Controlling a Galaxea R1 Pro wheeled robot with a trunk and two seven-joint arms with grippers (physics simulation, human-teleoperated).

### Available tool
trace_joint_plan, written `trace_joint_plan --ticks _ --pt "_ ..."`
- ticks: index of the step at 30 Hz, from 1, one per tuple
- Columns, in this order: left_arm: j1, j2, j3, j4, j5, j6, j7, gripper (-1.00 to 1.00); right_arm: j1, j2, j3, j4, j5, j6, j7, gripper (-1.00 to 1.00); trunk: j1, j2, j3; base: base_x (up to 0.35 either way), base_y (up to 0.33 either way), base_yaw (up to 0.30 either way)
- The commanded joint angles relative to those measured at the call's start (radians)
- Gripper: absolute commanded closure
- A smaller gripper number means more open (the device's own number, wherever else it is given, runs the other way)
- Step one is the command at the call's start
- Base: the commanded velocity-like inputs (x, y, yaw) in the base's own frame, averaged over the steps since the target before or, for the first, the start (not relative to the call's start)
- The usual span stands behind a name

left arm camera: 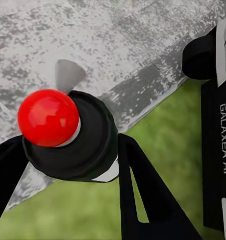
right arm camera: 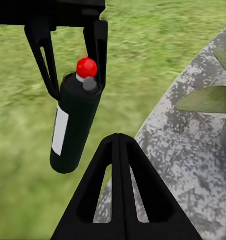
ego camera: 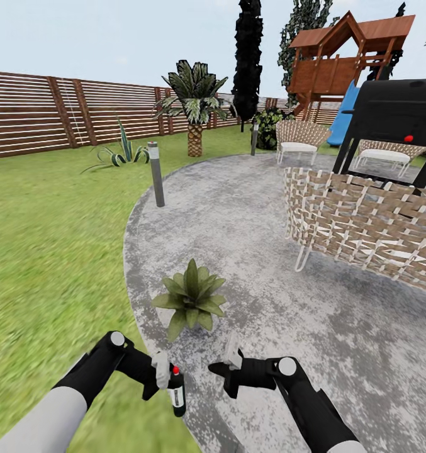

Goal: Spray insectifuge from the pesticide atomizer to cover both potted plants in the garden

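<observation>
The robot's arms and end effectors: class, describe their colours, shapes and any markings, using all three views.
Both arms have pale grey upper sleeves, black forearms and a round silver cap at the wrist joint. The left end effector and right end effector have black bodies with slim black fingers shaped as open triangular frames. White lettering on the right arm reads GALAXEA AI.

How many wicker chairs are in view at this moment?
3. One wicker chair stands close on the patio's right side; a second sits at its far edge; a third is partly hidden behind the black grill. Others may be hidden.
</observation>
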Motion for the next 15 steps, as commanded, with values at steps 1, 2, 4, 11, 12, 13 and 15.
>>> trace_joint_plan --ticks 1,2,4,11,12,13,15 --pt "0.0 -0.001 -0.003 -0.001 -0.002 0.0 -0.002 1.0 0.0 0.001 -0.001 -0.003 0.01 -0.007 0.002 1.0 0.0 0.0 -0.001 0.0 0.0 0.0" --pt "0.0 -0.003 -0.003 -0.001 -0.002 0.0 -0.002 1.0 0.0 0.001 -0.001 -0.003 0.01 -0.007 0.002 1.0 0.0 0.0 -0.001 0.0 0.0 0.0" --pt "-0.001 -0.013 -0.015 -0.001 -0.002 0.001 -0.001 1.0 0.0 0.001 -0.001 -0.004 0.01 -0.007 0.002 1.0 0.0 0.0 -0.001 0.0 0.0 0.0" --pt "-0.001 -0.037 -0.056 -0.001 -0.003 0.005 0.009 1.0 0.0 0.001 -0.001 -0.005 0.01 -0.007 0.002 1.0 0.0 0.0 -0.001 0.0 0.0 0.0" --pt "-0.002 -0.038 -0.056 -0.001 -0.003 0.005 0.01 1.0 0.0 0.001 -0.001 -0.005 0.01 -0.007 0.002 1.0 0.0 0.0 -0.001 0.0 0.0 0.0" --pt "-0.002 -0.04 -0.056 -0.002 -0.003 0.006 0.011 1.0 0.0 0.001 -0.001 -0.005 0.01 -0.007 0.002 1.0 0.0 0.0 -0.001 0.0 0.0 0.0" --pt "-0.002 -0.045 -0.056 -0.002 -0.003 0.006 0.014 1.0 0.0 0.001 -0.001 -0.006 0.01 -0.007 0.002 1.0 0.0 0.0 -0.001 0.0 0.0 0.0"
